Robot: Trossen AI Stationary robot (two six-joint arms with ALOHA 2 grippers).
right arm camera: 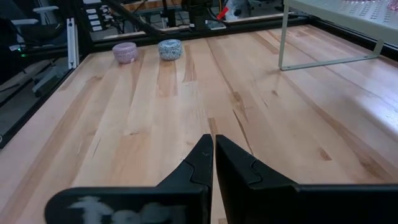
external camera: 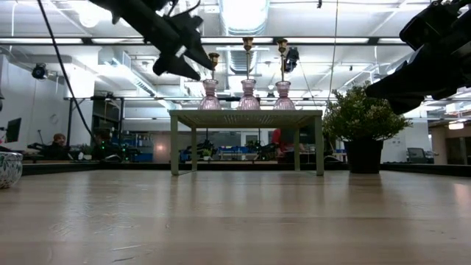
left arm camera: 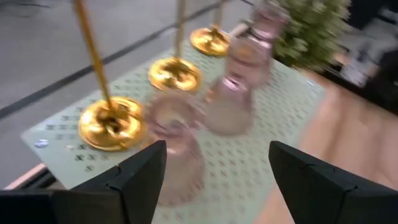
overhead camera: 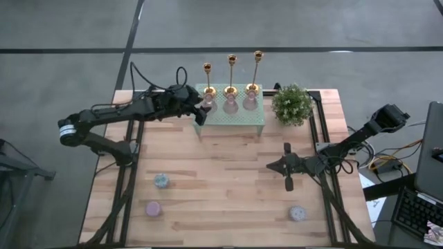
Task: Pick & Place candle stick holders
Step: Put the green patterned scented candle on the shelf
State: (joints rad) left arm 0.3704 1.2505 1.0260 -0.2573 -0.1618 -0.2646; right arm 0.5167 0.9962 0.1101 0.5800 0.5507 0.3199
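Three gold candlesticks (overhead camera: 207, 90) (overhead camera: 230, 90) (overhead camera: 252, 87) stand on their round bases along the far side of a pale green stand (overhead camera: 232, 117). Three pink glass holders (overhead camera: 210, 104) (overhead camera: 230, 104) (overhead camera: 249, 102) stand in front of them. My left gripper (overhead camera: 201, 107) is open, just left of the leftmost pink holder (left arm camera: 177, 149), which shows between its fingers in the left wrist view. My right gripper (overhead camera: 288, 181) is shut and empty over the table's right middle.
A potted plant (overhead camera: 292, 104) stands right of the stand. Small round pots sit at the near left (overhead camera: 161, 181) (overhead camera: 152, 208) and near right (overhead camera: 297, 213). The middle of the wooden table (overhead camera: 221, 180) is bare.
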